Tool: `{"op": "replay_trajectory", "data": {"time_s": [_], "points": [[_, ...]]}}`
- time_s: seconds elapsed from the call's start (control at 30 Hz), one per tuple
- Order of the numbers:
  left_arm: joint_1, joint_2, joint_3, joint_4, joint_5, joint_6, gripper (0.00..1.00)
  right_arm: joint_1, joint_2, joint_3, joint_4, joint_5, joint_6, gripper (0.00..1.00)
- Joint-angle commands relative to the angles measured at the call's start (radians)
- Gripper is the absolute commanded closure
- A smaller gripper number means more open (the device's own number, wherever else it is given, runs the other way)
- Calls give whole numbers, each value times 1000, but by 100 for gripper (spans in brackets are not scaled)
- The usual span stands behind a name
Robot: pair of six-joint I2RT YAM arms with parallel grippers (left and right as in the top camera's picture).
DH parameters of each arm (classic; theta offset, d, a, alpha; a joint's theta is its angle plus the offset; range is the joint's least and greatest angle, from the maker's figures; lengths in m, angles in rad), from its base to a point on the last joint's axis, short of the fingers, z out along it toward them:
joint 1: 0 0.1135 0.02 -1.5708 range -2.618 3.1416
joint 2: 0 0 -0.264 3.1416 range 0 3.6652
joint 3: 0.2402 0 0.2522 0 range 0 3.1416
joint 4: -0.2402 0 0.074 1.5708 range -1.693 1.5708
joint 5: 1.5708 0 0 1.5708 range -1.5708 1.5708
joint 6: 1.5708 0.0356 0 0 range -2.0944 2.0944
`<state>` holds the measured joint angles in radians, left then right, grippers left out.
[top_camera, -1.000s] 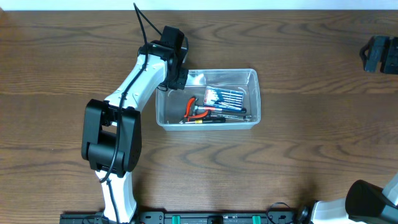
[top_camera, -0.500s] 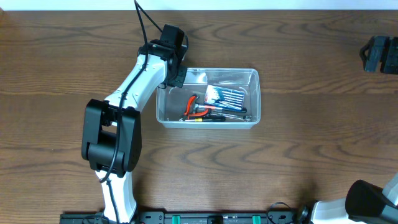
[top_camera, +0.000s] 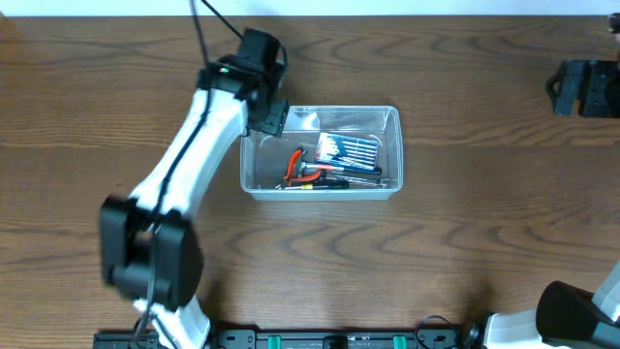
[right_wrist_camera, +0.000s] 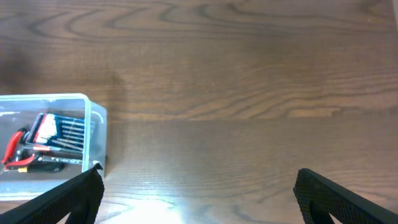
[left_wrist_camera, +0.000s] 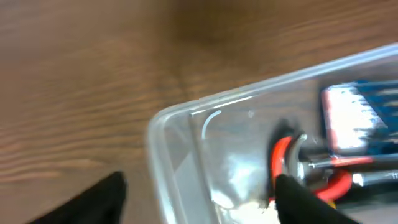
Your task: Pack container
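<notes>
The clear rectangular plastic tub [top_camera: 260, 167], round-cornered and rimmed, sits near the middle of the brown wooden tabletop [top_camera: 465, 242], its long sides running left to right. Its see-through walls show red-handled pliers [top_camera: 296, 167] and a blue-and-white tool packet [top_camera: 353, 151], both blurred in the left wrist view. The left hand [top_camera: 270, 118] hangs open at the tub's far left corner, one finger [left_wrist_camera: 93, 200] outside the wall and the other over the inside. The right hand [right_wrist_camera: 199, 208], fingers spread wide, hovers well apart near the tabletop's far right edge. Wood shows on every side of the tub, widest toward the right and the near edge.
</notes>
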<state>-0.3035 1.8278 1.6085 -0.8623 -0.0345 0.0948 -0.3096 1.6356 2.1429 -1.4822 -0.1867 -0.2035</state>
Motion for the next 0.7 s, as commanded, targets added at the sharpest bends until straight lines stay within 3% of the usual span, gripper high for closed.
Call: {"op": "replay_trajectory", "data": {"time_s": [0.0,0.03,0.07,0.3,0.47,0.67], "points": [[0,-110,0,-16,-12,3,13,49,2,11,8,18,-13,1],[2,-135,0,-16,-13,3,4,68,11,11,21,18,-23,1],[7,-159,0,-14,-16,2,1,88,22,11,41,18,-34,1],[129,-258,0,-24,-82,0,2,230,167,11,248,9,-88,1],[236,-267,0,-95,-78,-30,1,259,250,11,211,2,-58,1],[245,-354,-2,-137,2,-43,1,262,164,11,163,14,9,1]]}}
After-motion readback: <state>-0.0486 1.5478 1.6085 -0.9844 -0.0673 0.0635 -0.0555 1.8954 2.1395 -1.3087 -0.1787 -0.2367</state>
